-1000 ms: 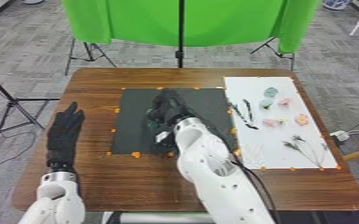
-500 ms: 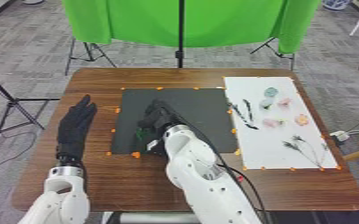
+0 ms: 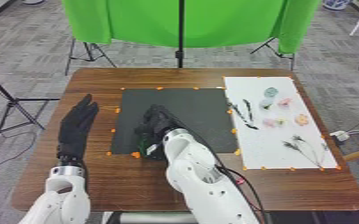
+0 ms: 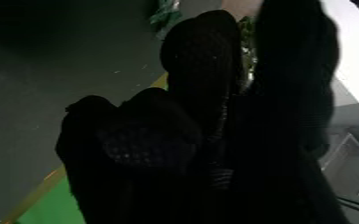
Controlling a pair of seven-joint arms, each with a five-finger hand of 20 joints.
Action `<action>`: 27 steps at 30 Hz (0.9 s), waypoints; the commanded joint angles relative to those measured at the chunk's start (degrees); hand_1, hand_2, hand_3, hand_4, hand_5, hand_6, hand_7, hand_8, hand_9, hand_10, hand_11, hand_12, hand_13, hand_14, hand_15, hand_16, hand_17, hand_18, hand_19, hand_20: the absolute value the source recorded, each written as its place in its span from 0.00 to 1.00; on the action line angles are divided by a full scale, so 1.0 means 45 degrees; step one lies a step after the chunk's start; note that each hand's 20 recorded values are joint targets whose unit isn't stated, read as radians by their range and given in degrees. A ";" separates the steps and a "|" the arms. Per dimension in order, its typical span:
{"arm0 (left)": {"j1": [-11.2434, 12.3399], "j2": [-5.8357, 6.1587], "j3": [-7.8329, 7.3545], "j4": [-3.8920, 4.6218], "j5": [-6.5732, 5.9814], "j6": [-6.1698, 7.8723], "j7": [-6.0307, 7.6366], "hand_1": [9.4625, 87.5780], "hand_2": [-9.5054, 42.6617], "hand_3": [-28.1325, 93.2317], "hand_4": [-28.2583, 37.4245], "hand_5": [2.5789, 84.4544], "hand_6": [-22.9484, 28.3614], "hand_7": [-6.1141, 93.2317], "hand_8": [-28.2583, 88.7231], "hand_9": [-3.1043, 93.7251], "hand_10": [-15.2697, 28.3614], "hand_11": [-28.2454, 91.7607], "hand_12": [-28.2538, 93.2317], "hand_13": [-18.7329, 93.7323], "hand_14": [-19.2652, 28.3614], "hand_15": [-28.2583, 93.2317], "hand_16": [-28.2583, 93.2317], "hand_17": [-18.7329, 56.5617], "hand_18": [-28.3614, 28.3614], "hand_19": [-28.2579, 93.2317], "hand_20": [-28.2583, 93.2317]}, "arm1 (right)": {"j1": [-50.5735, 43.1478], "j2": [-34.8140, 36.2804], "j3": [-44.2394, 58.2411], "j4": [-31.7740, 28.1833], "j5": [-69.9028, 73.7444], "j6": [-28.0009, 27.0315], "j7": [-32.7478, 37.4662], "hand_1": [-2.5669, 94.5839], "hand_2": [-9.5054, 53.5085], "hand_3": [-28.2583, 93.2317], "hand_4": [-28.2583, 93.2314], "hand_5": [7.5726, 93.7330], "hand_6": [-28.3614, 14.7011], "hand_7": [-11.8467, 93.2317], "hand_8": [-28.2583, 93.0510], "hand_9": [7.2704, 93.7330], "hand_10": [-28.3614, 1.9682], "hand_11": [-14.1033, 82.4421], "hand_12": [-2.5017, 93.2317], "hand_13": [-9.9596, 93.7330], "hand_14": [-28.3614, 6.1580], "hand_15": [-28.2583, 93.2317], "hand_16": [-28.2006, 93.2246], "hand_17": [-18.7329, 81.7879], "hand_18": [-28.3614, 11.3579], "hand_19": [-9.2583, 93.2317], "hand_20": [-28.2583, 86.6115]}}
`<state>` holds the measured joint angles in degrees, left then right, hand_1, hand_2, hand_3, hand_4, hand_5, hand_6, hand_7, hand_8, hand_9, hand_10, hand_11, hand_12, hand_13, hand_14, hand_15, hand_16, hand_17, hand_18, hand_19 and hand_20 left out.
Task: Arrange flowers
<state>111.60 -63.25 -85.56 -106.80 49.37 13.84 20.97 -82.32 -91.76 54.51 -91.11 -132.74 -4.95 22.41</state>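
Black-gloved right hand (image 3: 159,120) has drawn slightly back.

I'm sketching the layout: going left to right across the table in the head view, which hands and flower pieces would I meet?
Left hand → right hand → dark stems → farthest blue-green blossom → peach blossom.

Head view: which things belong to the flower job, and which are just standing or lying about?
For the job:
- green sprig in the right hand
- pale pink flowers, blue-green flowers, feathery stems
- white sheet, black mat

Just about:
- green cloth
- black pole before it
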 commanded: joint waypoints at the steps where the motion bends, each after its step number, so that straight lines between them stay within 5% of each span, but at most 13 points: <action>1: 0.0366 -0.0266 -0.0101 -0.0146 -0.0002 -0.0116 -0.0002 0.11 0.17 0.79 0.00 0.47 0.51 0.12 0.19 0.43 0.63 0.32 0.30 0.42 0.68 0.29 0.23 0.34 0.67 0.25 0.38 | -0.0068 0.0068 0.0158 -0.0125 -0.0672 -0.0244 -0.0960 0.58 0.00 0.44 0.32 0.79 0.61 0.55 0.27 0.94 0.53 0.61 0.27 1.00 0.76 0.73 0.46 0.89 0.51 1.00 0.69; 2: 0.0447 -0.0314 -0.0159 -0.0178 -0.0004 -0.0081 0.0013 0.11 0.17 0.79 0.00 0.47 0.51 0.12 0.19 0.43 0.63 0.32 0.30 0.42 0.68 0.29 0.24 0.34 0.67 0.25 0.38 | -0.0128 0.0246 0.0249 -0.0256 -0.1607 -0.0560 -0.1507 0.47 0.00 0.64 0.20 0.80 0.61 0.56 0.21 0.94 0.53 0.61 0.27 1.00 0.76 0.73 0.47 0.89 0.51 1.00 0.70; 5: 0.0668 -0.0370 -0.0300 -0.0274 -0.0054 -0.0016 -0.0010 0.11 0.17 0.79 0.00 0.47 0.51 0.12 0.19 0.43 0.63 0.32 0.30 0.43 0.68 0.29 0.24 0.34 0.67 0.25 0.38 | -0.0098 0.1032 -0.0009 -0.0979 -0.2088 -0.1280 -0.1564 0.35 0.06 0.76 0.17 0.82 0.61 0.54 0.13 0.95 0.52 0.60 0.27 1.00 0.74 0.73 0.47 0.89 0.49 1.00 0.71; 7: 0.0817 -0.0385 -0.0379 -0.0343 -0.0060 -0.0003 -0.0026 0.11 0.17 0.79 0.00 0.47 0.51 0.12 0.19 0.43 0.63 0.32 0.30 0.43 0.68 0.29 0.24 0.34 0.67 0.25 0.38 | -0.0127 0.1408 -0.0031 -0.1571 -0.2547 -0.2744 -0.1494 0.30 0.16 0.77 0.18 0.84 0.60 0.46 0.14 0.95 0.52 0.60 0.27 1.00 0.73 0.73 0.47 0.88 0.47 1.00 0.72; 9: 0.0846 -0.0403 -0.0371 -0.0353 -0.0062 -0.0010 -0.0028 0.11 0.17 0.79 0.00 0.47 0.51 0.12 0.19 0.43 0.63 0.32 0.30 0.43 0.68 0.30 0.24 0.34 0.67 0.25 0.38 | -0.0204 0.1880 -0.0261 -0.1955 -0.2500 -0.3104 -0.1395 0.27 0.25 0.76 0.19 0.85 0.59 0.35 0.16 0.95 0.51 0.59 0.28 1.00 0.71 0.72 0.48 0.88 0.45 1.00 0.73; 13: 0.0831 -0.0438 -0.0381 -0.0363 -0.0054 0.0005 -0.0038 0.11 0.17 0.79 0.00 0.47 0.51 0.12 0.19 0.43 0.63 0.32 0.30 0.43 0.68 0.30 0.24 0.34 0.67 0.25 0.38 | -0.0416 0.2183 -0.0357 -0.2352 -0.2795 -0.3916 -0.1345 0.23 0.35 0.76 0.20 0.84 0.58 0.29 0.16 0.95 0.51 0.59 0.28 1.00 0.70 0.72 0.49 0.88 0.44 1.00 0.73; 27: 0.0799 -0.0477 -0.0325 -0.0391 -0.0053 -0.0013 -0.0066 0.10 0.18 0.79 0.00 0.47 0.51 0.12 0.19 0.43 0.63 0.32 0.31 0.43 0.68 0.30 0.24 0.34 0.67 0.25 0.38 | -0.0577 0.1746 -0.0672 -0.2169 -0.2783 -0.5385 -0.1404 0.20 0.40 0.76 0.22 0.83 0.57 0.26 0.17 0.97 0.50 0.58 0.28 1.00 0.69 0.73 0.48 0.88 0.44 1.00 0.74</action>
<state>114.81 -64.81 -87.21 -108.43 49.34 13.79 20.92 -84.02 -82.65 53.10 -102.02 -145.08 -26.77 16.33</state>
